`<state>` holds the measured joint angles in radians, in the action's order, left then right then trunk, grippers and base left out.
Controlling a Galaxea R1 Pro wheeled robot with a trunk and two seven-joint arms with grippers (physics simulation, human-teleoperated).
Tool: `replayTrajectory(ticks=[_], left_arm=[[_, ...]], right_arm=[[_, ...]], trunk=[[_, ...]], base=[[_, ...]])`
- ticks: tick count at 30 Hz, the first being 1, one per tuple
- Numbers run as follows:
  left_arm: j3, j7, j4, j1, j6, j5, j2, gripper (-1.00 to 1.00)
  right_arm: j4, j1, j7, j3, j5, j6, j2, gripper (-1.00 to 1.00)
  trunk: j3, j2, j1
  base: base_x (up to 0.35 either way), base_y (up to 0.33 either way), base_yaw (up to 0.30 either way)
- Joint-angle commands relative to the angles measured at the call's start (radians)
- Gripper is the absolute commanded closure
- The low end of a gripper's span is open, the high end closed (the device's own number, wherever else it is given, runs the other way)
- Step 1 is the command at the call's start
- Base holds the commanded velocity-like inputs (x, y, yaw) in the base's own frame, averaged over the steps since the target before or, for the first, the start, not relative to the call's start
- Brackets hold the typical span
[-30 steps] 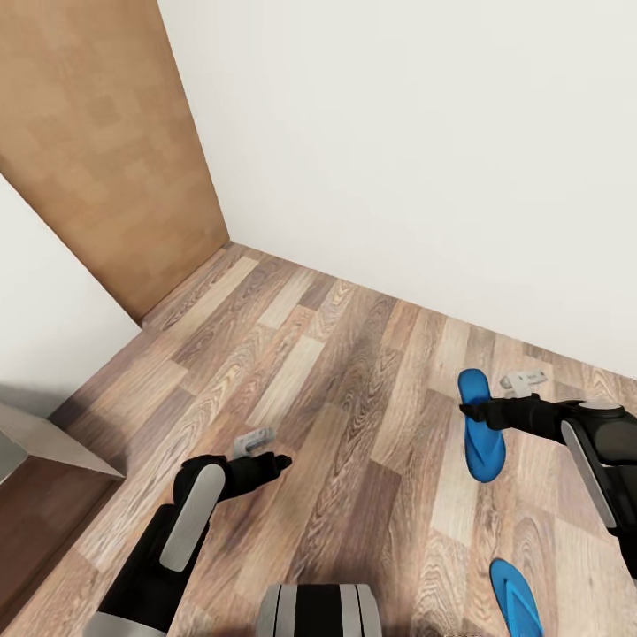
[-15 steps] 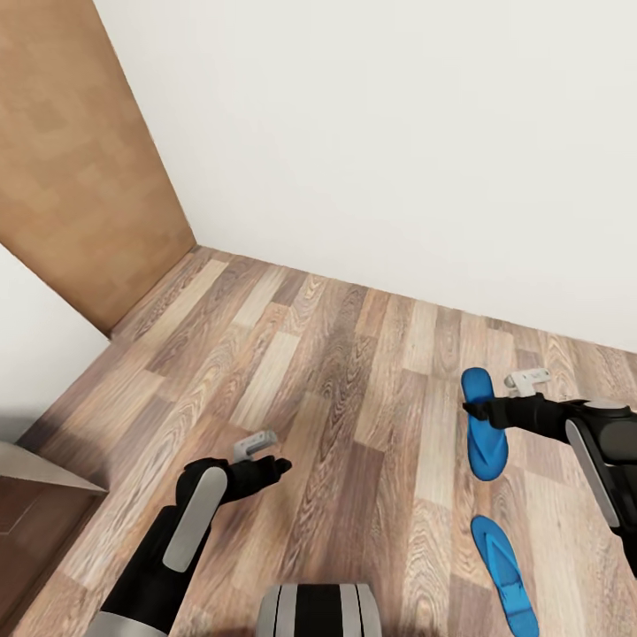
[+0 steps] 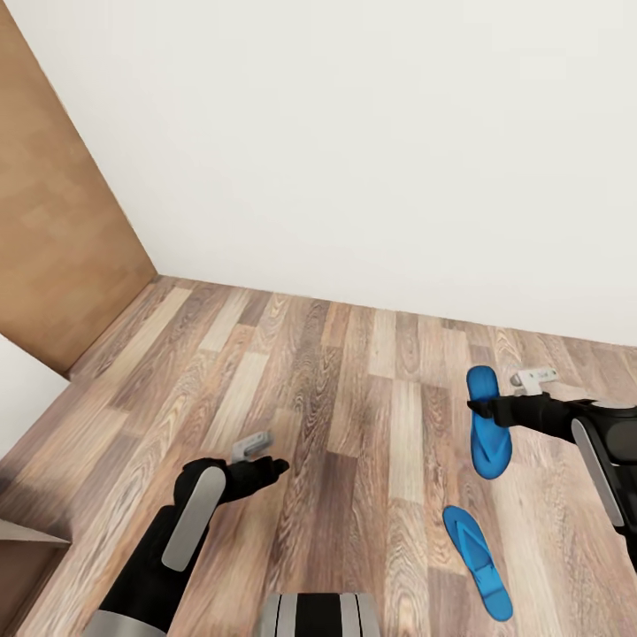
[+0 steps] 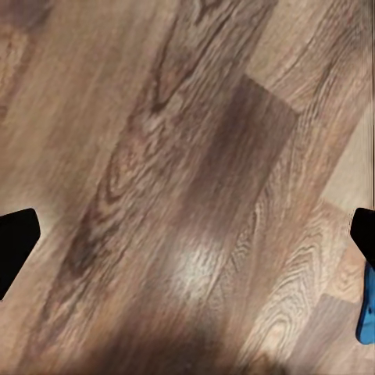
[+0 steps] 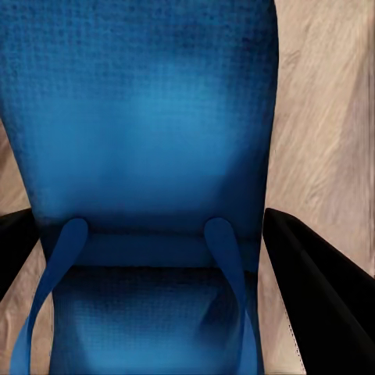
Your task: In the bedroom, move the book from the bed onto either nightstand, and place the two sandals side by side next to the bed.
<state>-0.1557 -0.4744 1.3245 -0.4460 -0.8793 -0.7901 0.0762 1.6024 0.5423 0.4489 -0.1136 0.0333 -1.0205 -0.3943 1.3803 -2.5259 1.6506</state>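
Observation:
One bright blue sandal (image 3: pixel 488 442) hangs just above the wood-plank floor at the right, and my right gripper (image 3: pixel 479 409) is shut on its side. In the right wrist view that sandal (image 5: pixel 148 117) lies between the dark fingers (image 5: pixel 312 289) of the right gripper (image 5: pixel 148 226), straps toward the camera. The second sandal (image 3: pixel 478 559) lies flat on the floor, nearer me and slightly left of the held one. My left gripper (image 3: pixel 279 464) hovers open and empty over bare planks; in its wrist view the left gripper (image 4: pixel 187 242) has its fingers wide apart, with a blue sandal edge (image 4: pixel 366 312) beside one finger. Book, bed and nightstand are out of view.
A white wall (image 3: pixel 372 150) runs across the back, close behind the sandals. A light wooden door panel (image 3: pixel 53 248) stands at the left. A pale grey corner (image 3: pixel 22 533) pokes in at the lower left. My base (image 3: pixel 318 615) is at the bottom centre.
The head view has swung to the right, so the door slid left and the floor sandal came fully into the picture. Both arms keep their pose; the right still holds its sandal.

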Motion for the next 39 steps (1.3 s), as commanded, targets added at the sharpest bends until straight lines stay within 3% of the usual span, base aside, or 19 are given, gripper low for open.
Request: replayTrajectory(ticks=[1, 12, 23, 39], left_arm=[[0.0, -0.01, -0.002, 0.0, -0.001, -0.01, -0.001, -1.0], [0.002, -0.01, -0.044, 0.0, 0.001, -0.006, -0.004, -1.0], [-0.004, -0.001, -0.135, -0.014, 0.057, -0.006, -0.014, -1.0], [0.002, 0.038, -0.143, -0.014, 0.08, -0.003, -0.016, -1.0]], right_arm=[[0.001, 0.001, 0.0, -0.001, 0.004, -0.006, 0.0, 1.0], [0.001, 0.001, 0.0, -0.002, 0.003, -0.006, 0.0, 1.0], [0.0, 0.002, -0.001, -0.003, 0.003, -0.006, 0.0, 1.0], [-0.007, 0.002, -0.001, -0.003, 0.002, -0.006, 0.001, 1.0]], trunk=[[-0.003, 0.0, -0.001], [-0.046, 0.003, -0.006], [-0.088, 0.005, -0.01], [-0.15, 0.009, -0.018]], base=[[-0.001, 0.001, -0.27], [0.0, 0.0, -0.27], [0.0, 0.0, -0.27], [0.0, 0.0, -0.27]])
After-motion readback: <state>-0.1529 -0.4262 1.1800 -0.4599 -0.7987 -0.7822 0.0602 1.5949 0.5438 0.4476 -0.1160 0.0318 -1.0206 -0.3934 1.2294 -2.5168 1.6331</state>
